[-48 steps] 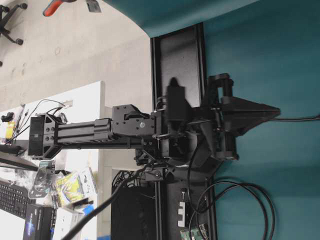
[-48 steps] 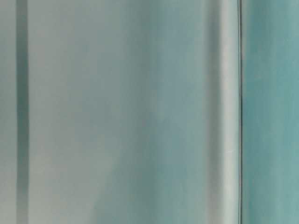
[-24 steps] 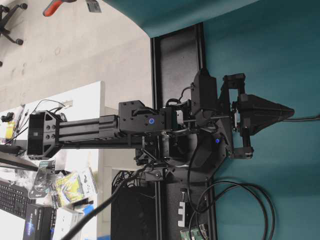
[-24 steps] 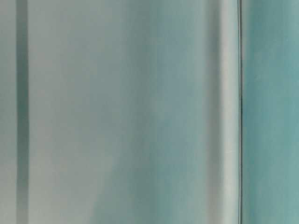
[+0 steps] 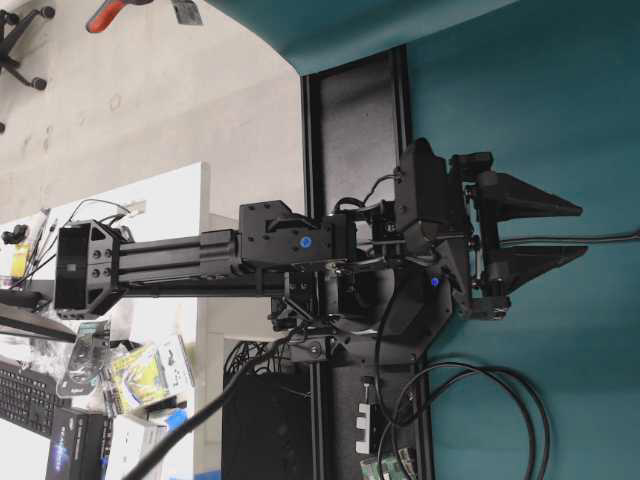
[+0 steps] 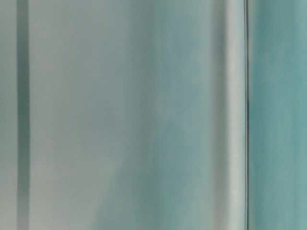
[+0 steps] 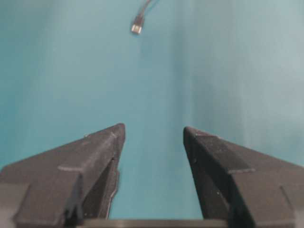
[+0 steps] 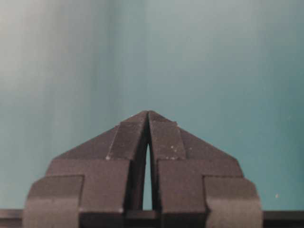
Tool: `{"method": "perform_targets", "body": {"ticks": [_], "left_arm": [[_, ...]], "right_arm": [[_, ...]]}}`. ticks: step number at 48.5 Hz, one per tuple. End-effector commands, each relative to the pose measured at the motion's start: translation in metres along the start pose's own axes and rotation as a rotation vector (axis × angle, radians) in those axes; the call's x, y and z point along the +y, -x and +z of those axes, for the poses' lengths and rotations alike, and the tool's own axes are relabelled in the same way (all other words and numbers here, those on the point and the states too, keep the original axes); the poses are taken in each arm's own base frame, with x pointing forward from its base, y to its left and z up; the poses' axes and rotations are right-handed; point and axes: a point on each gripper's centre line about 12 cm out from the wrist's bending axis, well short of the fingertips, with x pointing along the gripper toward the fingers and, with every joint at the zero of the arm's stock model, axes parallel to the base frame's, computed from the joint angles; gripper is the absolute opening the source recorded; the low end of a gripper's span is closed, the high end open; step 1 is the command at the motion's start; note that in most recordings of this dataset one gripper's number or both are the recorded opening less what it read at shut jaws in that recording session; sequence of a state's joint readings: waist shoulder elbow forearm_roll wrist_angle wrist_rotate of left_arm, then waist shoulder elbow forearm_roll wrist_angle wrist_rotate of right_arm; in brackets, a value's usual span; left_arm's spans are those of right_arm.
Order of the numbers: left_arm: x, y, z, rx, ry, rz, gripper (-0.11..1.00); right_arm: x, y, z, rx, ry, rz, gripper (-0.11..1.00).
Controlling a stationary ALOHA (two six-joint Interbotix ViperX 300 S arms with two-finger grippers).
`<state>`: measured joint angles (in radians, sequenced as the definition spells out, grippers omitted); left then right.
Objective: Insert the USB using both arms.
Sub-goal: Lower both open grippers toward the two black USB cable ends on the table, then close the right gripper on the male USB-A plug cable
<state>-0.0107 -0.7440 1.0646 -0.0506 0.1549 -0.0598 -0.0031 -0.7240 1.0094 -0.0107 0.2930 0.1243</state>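
No text, label, brand or number can be read in any view. The printed packets (image 5: 140, 372) and the dark boxes (image 5: 78, 442) at the lower left corner of the overhead view are too small and blurred to make out.

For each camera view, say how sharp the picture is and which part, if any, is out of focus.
Overhead view: sharp on the arm. Table-level view: only blurred grey-teal bands, nothing recognisable. Left wrist view: left gripper fingers soft; cable plug small, slightly blurred. Right wrist view: right gripper reasonably clear, the teal surface featureless.
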Motion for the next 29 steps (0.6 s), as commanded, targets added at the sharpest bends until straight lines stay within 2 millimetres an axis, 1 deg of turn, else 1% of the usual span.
{"method": "perform_targets", "body": {"ticks": [1,5,7,10,16,18,21,29], "left_arm": [[0.000,-0.003,0.007,-0.008,-0.005,0.003,0.65],[0.001,-0.009,0.002,0.026,-0.030,0.007,0.65],[0.001,-0.013,-0.003,0.056,-0.047,0.009,0.67],[0.002,-0.019,-0.008,0.102,-0.065,0.011,0.70],[0.003,-0.032,-0.016,0.176,-0.117,0.012,0.82],[0.004,-0.036,-0.019,0.193,-0.141,0.014,0.85],[0.006,-0.041,-0.024,0.221,-0.183,0.013,0.86],[0.013,-0.052,-0.037,0.279,-0.243,0.022,0.85]], "right_arm": [[0.001,0.000,0.007,0.003,-0.009,-0.001,0.01],[0.000,-0.004,0.003,0.030,-0.029,-0.004,0.05],[0.000,-0.006,0.002,0.039,-0.035,-0.007,0.11],[0.000,-0.009,0.000,0.051,-0.039,-0.009,0.22],[0.000,-0.014,-0.004,0.074,-0.043,-0.010,0.50],[-0.001,-0.016,-0.005,0.083,-0.044,-0.013,0.55],[-0.001,-0.019,-0.008,0.102,-0.044,-0.016,0.59],[-0.002,-0.034,-0.019,0.170,-0.045,-0.025,0.54]]}}
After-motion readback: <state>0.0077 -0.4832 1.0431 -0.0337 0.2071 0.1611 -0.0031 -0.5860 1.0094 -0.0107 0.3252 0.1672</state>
